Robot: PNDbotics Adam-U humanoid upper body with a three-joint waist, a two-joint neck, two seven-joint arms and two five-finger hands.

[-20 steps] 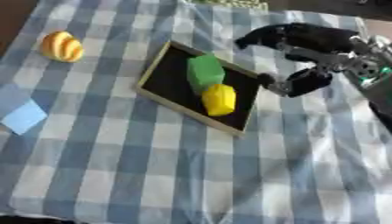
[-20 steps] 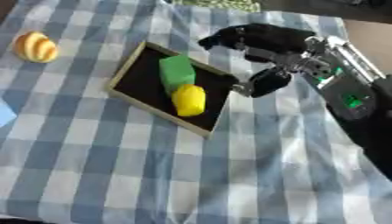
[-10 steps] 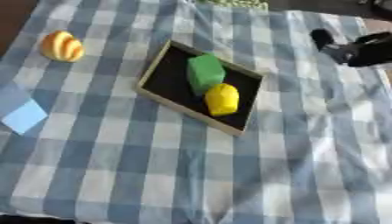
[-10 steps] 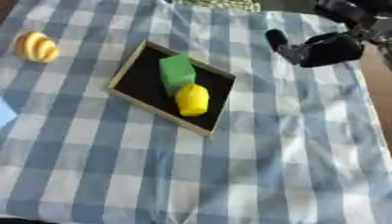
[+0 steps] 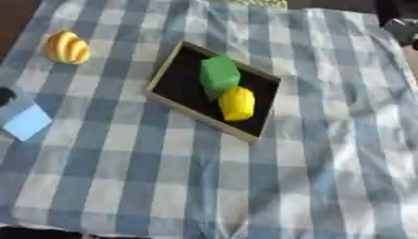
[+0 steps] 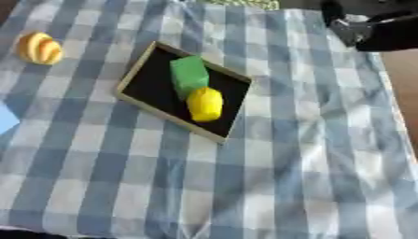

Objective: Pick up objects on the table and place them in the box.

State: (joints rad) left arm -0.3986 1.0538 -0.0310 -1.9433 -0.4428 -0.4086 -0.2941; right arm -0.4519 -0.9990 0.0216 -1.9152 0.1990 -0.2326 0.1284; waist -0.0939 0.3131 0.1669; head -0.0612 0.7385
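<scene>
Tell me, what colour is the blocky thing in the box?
Green. The block lies in the box next to a yellow thing; the left eye view shows it best.

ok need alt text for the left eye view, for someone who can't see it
A shallow black box sits on a blue-and-white checked cloth, holding a green block and a yellow object. An orange-yellow striped object and a light blue piece lie on the cloth to its left.

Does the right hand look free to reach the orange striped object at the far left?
Probably yes, but awkwardly: the right hand sits at the far right, and the box lies between it and the orange striped object; nothing covers it.
</scene>
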